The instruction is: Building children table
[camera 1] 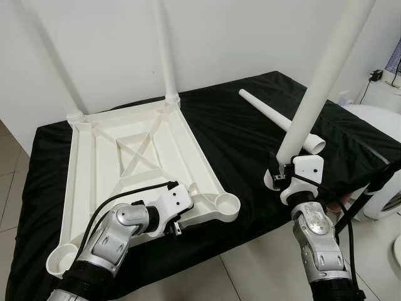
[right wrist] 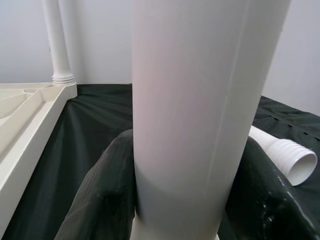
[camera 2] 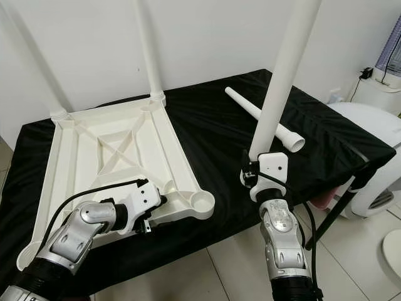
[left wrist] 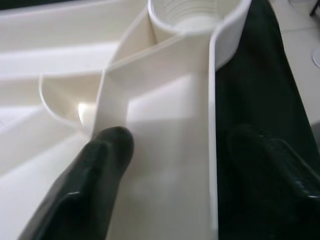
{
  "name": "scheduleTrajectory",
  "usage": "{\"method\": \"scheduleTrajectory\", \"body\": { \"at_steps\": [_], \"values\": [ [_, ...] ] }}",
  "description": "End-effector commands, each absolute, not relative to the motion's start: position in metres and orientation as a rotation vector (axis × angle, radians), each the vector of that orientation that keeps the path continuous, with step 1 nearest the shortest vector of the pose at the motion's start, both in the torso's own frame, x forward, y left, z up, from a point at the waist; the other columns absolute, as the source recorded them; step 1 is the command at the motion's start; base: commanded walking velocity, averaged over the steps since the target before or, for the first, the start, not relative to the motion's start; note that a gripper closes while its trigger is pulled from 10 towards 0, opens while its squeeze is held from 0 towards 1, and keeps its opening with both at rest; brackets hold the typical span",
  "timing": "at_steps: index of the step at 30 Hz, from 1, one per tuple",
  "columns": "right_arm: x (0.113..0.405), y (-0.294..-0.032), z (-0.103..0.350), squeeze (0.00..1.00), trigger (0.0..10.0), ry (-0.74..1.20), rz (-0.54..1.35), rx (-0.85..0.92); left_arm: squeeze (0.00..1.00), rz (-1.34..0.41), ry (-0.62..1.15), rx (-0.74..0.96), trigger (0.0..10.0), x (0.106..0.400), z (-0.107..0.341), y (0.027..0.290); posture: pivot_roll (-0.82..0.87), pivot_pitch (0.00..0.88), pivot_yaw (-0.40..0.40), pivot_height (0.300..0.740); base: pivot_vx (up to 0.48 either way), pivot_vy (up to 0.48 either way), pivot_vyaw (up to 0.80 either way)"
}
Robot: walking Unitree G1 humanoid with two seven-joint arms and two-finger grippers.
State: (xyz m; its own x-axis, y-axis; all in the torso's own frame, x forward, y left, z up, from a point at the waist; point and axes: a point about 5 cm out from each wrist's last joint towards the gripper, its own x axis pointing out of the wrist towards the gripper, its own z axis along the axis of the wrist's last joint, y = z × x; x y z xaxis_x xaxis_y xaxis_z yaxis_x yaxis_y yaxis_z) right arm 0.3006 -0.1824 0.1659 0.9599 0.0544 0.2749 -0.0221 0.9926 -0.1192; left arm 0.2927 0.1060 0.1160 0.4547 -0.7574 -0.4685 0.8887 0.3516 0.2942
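On the black-draped tabletop (camera 1: 238, 135) the upturned white children's table (camera 1: 125, 169) lies with two legs already screwed in at its far corners. The left end effector (left wrist: 165, 150) is open astride its near rim beside the empty threaded socket (camera 1: 225, 204). The right end effector (right wrist: 185, 195) grips a third leg (camera 1: 319, 81) upright, seemingly off the cloth. Next: carry it over that socket, align and twist. The spare leg (camera 1: 279, 119) lies behind.

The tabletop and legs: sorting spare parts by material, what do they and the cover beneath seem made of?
Tabletop: likely moulded plastic, white, smooth, with cast ribs and threaded sockets. Leg in the right claw: apparently the same white plastic, matte tube. Loose leg: similar, with a ridged threaded end. Cover: black fabric, creased, faint sheen.
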Motion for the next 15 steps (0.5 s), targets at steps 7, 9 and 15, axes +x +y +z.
{"method": "scheduleTrajectory", "body": {
  "at_steps": [7, 9, 15],
  "values": [
    [0.302, -0.181, 0.170, 0.00, 10.0, -0.294, 0.041, -0.110, 0.00, -1.067, 0.335, 0.589, 0.0, 0.294, 0.115, 0.116, -0.12, 0.021, 0.110, 0.740, 0.000, 0.000, 0.00],
    [0.302, -0.180, 0.170, 0.00, 10.0, -0.295, 0.041, -0.110, 0.00, -1.070, 0.333, 0.587, 0.0, 0.294, 0.116, 0.115, -0.12, 0.021, 0.111, 0.740, 0.000, 0.000, 0.00],
    [0.301, -0.182, 0.171, 0.00, 10.0, -0.298, 0.034, -0.110, 0.00, -1.101, 0.327, 0.581, 2.2, 0.290, 0.117, 0.107, -0.13, 0.022, 0.114, 0.740, 0.000, 0.000, 0.00]
  ]
}}
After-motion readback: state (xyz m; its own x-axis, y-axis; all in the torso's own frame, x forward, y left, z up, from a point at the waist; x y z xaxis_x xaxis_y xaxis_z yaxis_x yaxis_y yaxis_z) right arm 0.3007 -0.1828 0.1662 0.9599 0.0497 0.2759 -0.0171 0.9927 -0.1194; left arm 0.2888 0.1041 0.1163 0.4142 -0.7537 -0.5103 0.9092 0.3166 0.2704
